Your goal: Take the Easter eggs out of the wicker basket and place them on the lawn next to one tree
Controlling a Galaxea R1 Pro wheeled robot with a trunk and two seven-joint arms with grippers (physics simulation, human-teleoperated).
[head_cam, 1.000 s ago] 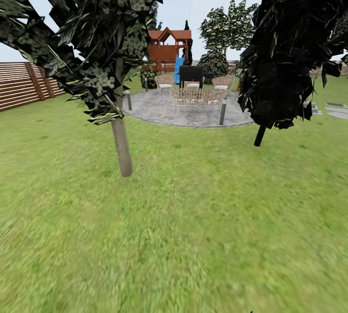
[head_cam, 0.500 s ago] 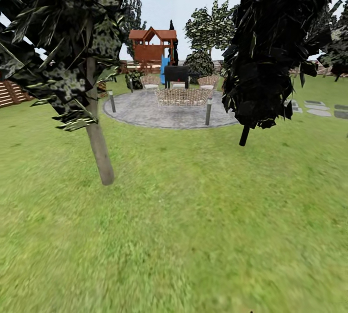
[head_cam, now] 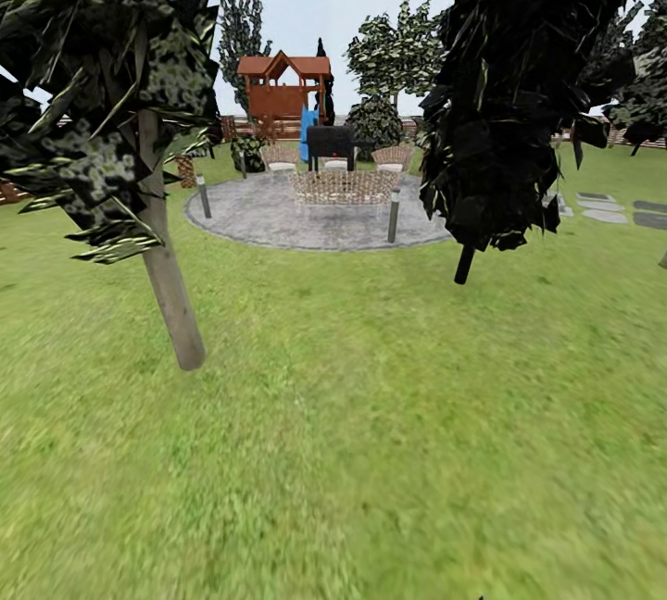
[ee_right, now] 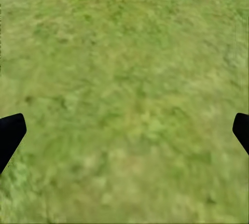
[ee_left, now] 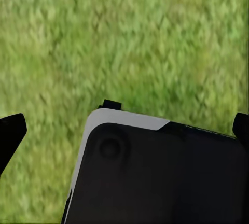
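I am out on the lawn (head_cam: 371, 415) of the garden. A tree with a pale grey-brown trunk (head_cam: 171, 304) stands close at the left, its leafy crown overhead. The Easter eggs and the wicker basket are out of view. In the left wrist view my left gripper (ee_left: 124, 130) is open, its black fingertips (ee_left: 10, 133) far apart over grass and over a black and white part of my own body. In the right wrist view my right gripper (ee_right: 124, 132) is open too, with bare grass between its fingertips (ee_right: 10, 136).
A dark conifer (head_cam: 519, 81) rises at the right on a thin black stem. Beyond lies a round grey patio (head_cam: 306, 216) with short bollards (head_cam: 394, 216), wicker chairs (head_cam: 278, 156) and a black grill (head_cam: 331, 142). A wooden playhouse (head_cam: 283, 86) stands behind; stepping stones (head_cam: 607, 209) lie far right.
The whole head view has shifted: the pale-trunked tree has slid left and grown larger, and the fence at the left has nearly left the picture. The camera moved, not the things.
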